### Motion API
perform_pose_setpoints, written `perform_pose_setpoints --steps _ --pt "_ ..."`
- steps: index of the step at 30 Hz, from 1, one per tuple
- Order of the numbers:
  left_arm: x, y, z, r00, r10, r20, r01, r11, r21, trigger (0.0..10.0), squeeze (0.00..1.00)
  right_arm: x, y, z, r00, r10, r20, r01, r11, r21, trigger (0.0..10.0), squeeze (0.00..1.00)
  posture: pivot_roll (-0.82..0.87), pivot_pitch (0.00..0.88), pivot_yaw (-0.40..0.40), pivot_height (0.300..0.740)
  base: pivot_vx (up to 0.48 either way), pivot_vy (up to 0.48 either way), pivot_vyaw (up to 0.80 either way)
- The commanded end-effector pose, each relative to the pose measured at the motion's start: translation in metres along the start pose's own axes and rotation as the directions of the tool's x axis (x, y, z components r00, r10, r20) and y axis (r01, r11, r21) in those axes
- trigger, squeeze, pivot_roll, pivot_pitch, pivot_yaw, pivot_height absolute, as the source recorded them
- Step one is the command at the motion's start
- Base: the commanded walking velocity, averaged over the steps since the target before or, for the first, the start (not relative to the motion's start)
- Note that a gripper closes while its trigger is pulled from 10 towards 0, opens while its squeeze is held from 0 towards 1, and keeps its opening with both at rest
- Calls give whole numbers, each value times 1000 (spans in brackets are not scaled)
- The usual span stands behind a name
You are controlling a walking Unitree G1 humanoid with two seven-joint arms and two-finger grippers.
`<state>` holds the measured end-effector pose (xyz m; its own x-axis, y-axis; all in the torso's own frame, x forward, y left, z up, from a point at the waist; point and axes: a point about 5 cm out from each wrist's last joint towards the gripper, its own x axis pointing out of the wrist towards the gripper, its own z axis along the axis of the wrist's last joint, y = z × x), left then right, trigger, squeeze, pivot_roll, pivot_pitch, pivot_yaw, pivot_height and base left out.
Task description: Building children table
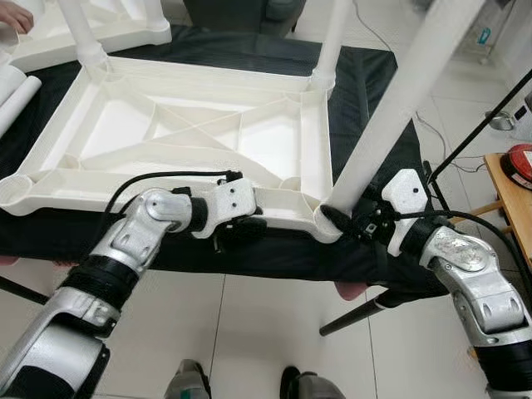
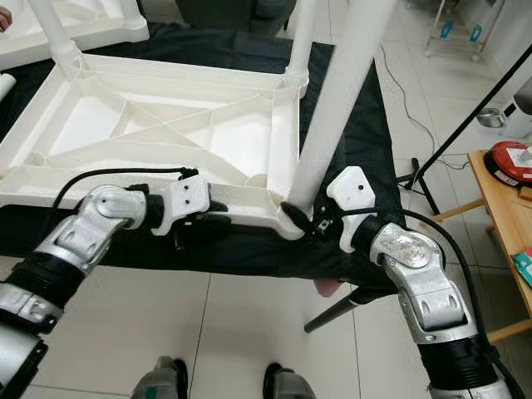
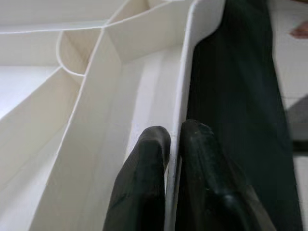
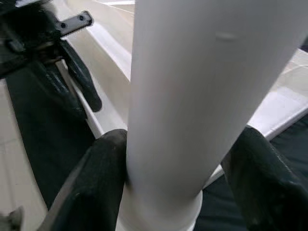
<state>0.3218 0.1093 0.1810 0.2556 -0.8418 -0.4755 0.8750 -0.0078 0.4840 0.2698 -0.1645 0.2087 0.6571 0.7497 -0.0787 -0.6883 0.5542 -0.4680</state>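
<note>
A white plastic table top (image 1: 199, 125) lies upside down on a black cloth. Two white legs stand upright in its far corner sockets, one on the left (image 1: 83, 33), one on the right (image 1: 332, 41). A third leg (image 1: 399, 100) leans in the near right corner socket. My right gripper (image 1: 337, 220) is shut around this leg's base, and the right wrist view shows the leg (image 4: 202, 96) between both fingers (image 4: 96, 183). My left gripper (image 1: 249, 226) is shut on the near rim (image 3: 185, 86) of the table top, one finger (image 3: 144, 183) inside the rim and one outside.
A second white table top (image 1: 100, 33) lies at the far left, with a person's hand (image 1: 17, 18) beside it. A loose white leg (image 1: 17, 100) rests at the left edge. A wooden side table (image 1: 507, 191) with a red object (image 1: 519, 166) and a black stand (image 1: 465, 141) are on the right.
</note>
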Motion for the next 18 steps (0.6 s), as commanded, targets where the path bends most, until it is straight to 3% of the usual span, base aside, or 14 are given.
perform_pose_setpoints --steps 1,8,12,18 --pt "-1 -12 -5 993 -119 -4 119 993 -21 10000 0 -3 -3 -4 999 9 -31 -9 1000 12 10000 0 140 159 -12 740 0 0 0" --pt "-8 -23 -2 990 -139 20 139 990 -39 10000 0 25 6 10 970 240 35 -241 970 17 10000 0 155 160 -25 740 0 0 0" --pt "-4 -20 0 994 -104 29 105 993 -45 10000 0 38 12 7 954 297 33 -298 955 12 10000 0 164 165 -37 740 0 0 0" --pt "-3 -18 1 995 -87 37 89 995 -51 10000 0 44 19 0 946 324 23 -324 945 31 10000 0 163 168 -36 740 0 0 0"
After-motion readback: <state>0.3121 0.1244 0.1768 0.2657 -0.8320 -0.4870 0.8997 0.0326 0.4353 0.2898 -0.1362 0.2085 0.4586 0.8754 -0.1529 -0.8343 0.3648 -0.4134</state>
